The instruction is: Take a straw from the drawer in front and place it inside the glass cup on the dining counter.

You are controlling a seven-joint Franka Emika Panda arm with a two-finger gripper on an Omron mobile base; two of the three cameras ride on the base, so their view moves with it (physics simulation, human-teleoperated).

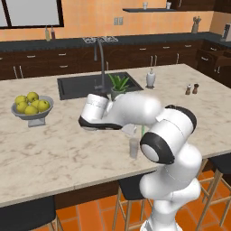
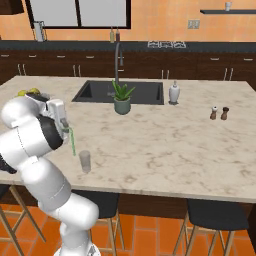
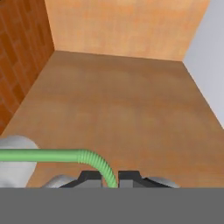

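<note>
Gripper (image 3: 110, 177) clamping one straw (image 3: 52, 155) | one glass cup (image 2: 85, 161) on dining counter (image 2: 165, 145) | two shakers (image 2: 219, 113)

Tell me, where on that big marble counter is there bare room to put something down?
The dining counter is bare between the potted plant and the salt and pepper shakers, and along its near edge right of the glass cup. It is crowded around the cup, where the gripper holds the straw.

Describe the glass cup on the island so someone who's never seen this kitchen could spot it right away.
Find the big beige marble dining counter with the dark sink. Near its front edge, by the robot arm, stands the glass cup. It is a short, clear, colourless tumbler, unlike the potted plant and the white bottle by the sink.
</note>
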